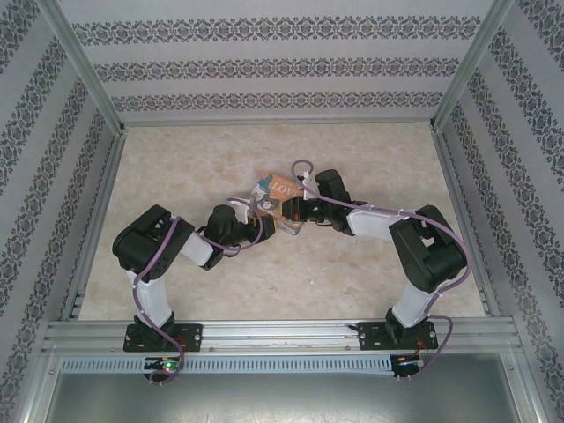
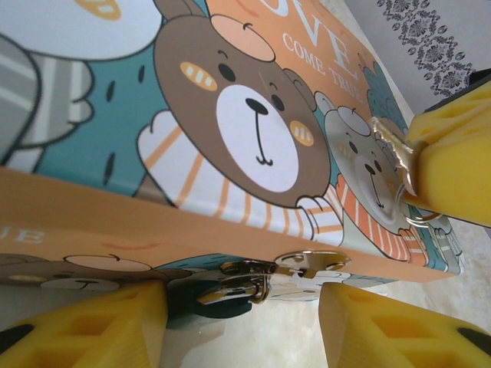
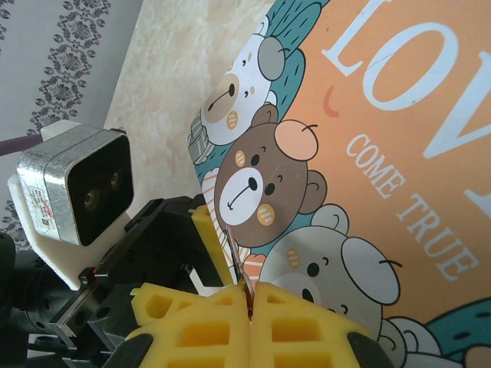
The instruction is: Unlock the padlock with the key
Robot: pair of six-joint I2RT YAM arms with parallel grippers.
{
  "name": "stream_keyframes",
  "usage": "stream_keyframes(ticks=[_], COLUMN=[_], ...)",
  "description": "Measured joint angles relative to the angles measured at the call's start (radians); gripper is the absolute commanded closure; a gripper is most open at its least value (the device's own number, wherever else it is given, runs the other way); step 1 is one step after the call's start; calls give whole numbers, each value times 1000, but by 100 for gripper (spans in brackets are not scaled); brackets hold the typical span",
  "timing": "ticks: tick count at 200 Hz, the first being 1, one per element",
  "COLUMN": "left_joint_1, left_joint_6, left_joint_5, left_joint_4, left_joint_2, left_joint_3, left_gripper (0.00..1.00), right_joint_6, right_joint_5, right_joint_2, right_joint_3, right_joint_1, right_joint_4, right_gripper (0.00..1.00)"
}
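Yellow foam pads [image 2: 84, 330] of the left hand [image 2: 242, 322] sit right up at the lens, parked under the front rim of the cartoon-bear LOVE tin [image 2: 253, 138]. The 2 pads are partway apart. One is pressed against a dark teal lump hanging off the tin's silver latch [image 2: 307, 262], which looks like the padlock [image 2: 188, 295], its shiny shackle hooked through the latch. The other pad stops just short of it, so that hand isn't clamping anything as far as I can see.

Over at the tin's lid, the right hand [image 3: 249, 307] has its pads squeezed tight together with the key [image 3: 239, 264] pinched between them, just a thin sliver poking out toward the brown bear. From the left wrist view the key tip sits against the lid, well up from the latch, with a small key ring [image 2: 420, 218] dangling under it.

Top view has both hands meeting at the near side of the tin, mid-bench [image 1: 176, 176], tin tilted.
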Motion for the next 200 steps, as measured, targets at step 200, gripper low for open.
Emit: stream_keyframes(ticks=[200], left_joint_1=[-53], left_joint_6=[-90], left_joint_5=[-50], left_joint_4=[-95], left_joint_2=[8], left_joint_3=[62], left_gripper=[64], right_joint_6=[-3], right_joint_5=[6], right_joint_2=[-1], right_joint_3=[0], right_joint_1=[0], right_joint_4=[0], right_gripper=[100])
